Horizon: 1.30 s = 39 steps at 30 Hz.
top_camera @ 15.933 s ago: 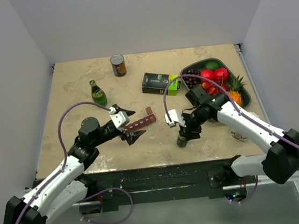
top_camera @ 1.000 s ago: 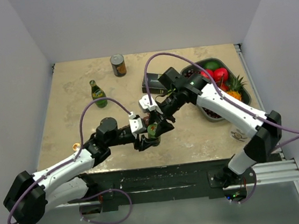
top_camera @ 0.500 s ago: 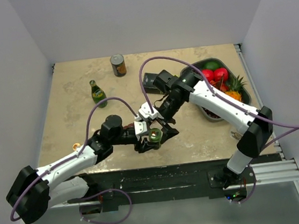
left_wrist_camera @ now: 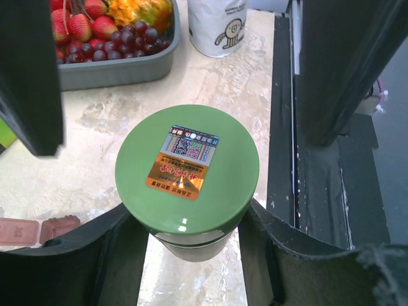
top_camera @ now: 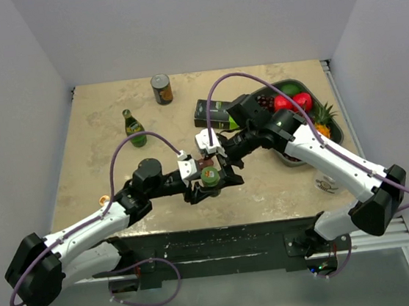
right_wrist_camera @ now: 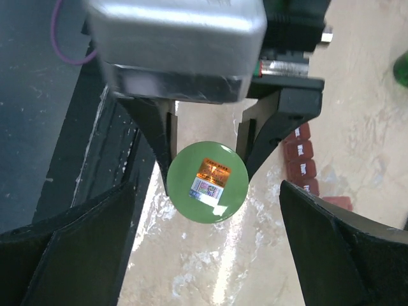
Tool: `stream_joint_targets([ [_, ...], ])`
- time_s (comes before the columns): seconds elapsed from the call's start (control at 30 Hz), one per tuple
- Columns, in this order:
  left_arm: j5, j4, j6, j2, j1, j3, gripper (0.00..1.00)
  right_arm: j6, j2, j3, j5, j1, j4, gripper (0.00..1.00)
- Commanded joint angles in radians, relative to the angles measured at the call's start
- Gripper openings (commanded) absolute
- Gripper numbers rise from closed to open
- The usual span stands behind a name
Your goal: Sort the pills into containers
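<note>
A small pill bottle with a green lid (left_wrist_camera: 187, 167) and an orange sticker is held upright well above the table. My left gripper (left_wrist_camera: 194, 237) is shut on its body below the lid. In the top view the lid (top_camera: 208, 176) sits between both arms' tips. My right gripper (right_wrist_camera: 207, 186) hangs over the lid (right_wrist_camera: 208, 182), open wide, its fingers (right_wrist_camera: 70, 242) well clear on both sides. The maroon containers strip (right_wrist_camera: 299, 155) lies flat on the table beside the bottle, one end showing in the left wrist view (left_wrist_camera: 38, 230). No pills show.
A dark fruit tray (top_camera: 338, 136) sits at the right, with a black-and-lime box (top_camera: 215, 113) beside it. A can (top_camera: 161, 88) and a green glass bottle (top_camera: 134, 127) stand at the back left. A white cup (top_camera: 327, 182) is near the right front edge.
My right gripper's jaws have spread wide apart from around the green lid, and the right arm has risen and moved left. The left gripper has closed on the bottle.
</note>
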<state>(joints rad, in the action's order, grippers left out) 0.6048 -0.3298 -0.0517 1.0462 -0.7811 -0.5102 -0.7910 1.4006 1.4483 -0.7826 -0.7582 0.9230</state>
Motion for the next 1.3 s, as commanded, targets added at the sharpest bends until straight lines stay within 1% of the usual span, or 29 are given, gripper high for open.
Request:
stream_joint_targets([
  [0.0, -0.023, -0.101, 0.038, -0.017, -0.004, -0.007, 0.0, 0.118, 0.003, -0.034, 0.055, 0.002, -0.125, 0.98],
  [0.17, -0.023, -0.114, 0.044, -0.008, -0.004, -0.008, 0.0, 0.141, 0.023, -0.043, 0.051, -0.01, -0.148, 0.97],
  [0.23, -0.028, -0.115, 0.044, -0.005, -0.004, -0.008, 0.0, 0.139, 0.026, -0.048, 0.04, -0.016, -0.148, 0.93],
  [0.3, -0.034, -0.115, 0.046, -0.005, -0.003, -0.01, 0.0, 0.138, 0.031, -0.046, 0.026, -0.016, -0.144, 0.87],
  [0.33, -0.036, -0.112, 0.044, -0.005, -0.003, -0.007, 0.0, 0.136, 0.032, -0.046, 0.013, -0.018, -0.141, 0.79],
  [0.4, -0.04, -0.109, 0.041, -0.005, -0.004, -0.005, 0.0, 0.13, 0.035, -0.037, -0.001, -0.016, -0.13, 0.7],
  [0.43, -0.042, -0.103, 0.038, -0.005, -0.004, -0.004, 0.0, 0.124, 0.037, -0.034, -0.004, -0.018, -0.124, 0.59],
  [0.57, -0.034, -0.08, 0.023, -0.006, -0.004, -0.004, 0.0, 0.102, 0.041, 0.006, -0.047, -0.016, -0.087, 0.38],
  [0.73, -0.005, -0.02, -0.016, 0.005, -0.004, -0.013, 0.0, 0.015, 0.075, 0.084, -0.101, -0.009, 0.019, 0.32],
  [0.8, 0.01, -0.008, -0.025, 0.012, -0.004, -0.019, 0.0, -0.016, 0.087, 0.125, -0.131, -0.003, 0.052, 0.32],
  [0.83, 0.013, 0.0, -0.03, 0.015, -0.003, -0.019, 0.0, -0.058, 0.1, 0.141, -0.142, 0.003, 0.095, 0.32],
  [0.97, 0.055, 0.018, -0.037, 0.023, -0.004, -0.025, 0.0, -0.131, 0.113, 0.199, -0.162, 0.011, 0.169, 0.35],
  [1.13, 0.096, 0.078, -0.073, 0.026, -0.003, -0.048, 0.0, -0.183, 0.118, 0.224, -0.136, 0.011, 0.208, 0.35],
  [1.23, 0.076, 0.109, -0.086, 0.023, -0.003, -0.059, 0.0, -0.156, 0.123, 0.23, -0.106, 0.02, 0.189, 0.35],
  [1.27, 0.063, 0.116, -0.088, 0.018, -0.004, -0.057, 0.0, -0.139, 0.121, 0.224, -0.074, 0.025, 0.175, 0.36],
])
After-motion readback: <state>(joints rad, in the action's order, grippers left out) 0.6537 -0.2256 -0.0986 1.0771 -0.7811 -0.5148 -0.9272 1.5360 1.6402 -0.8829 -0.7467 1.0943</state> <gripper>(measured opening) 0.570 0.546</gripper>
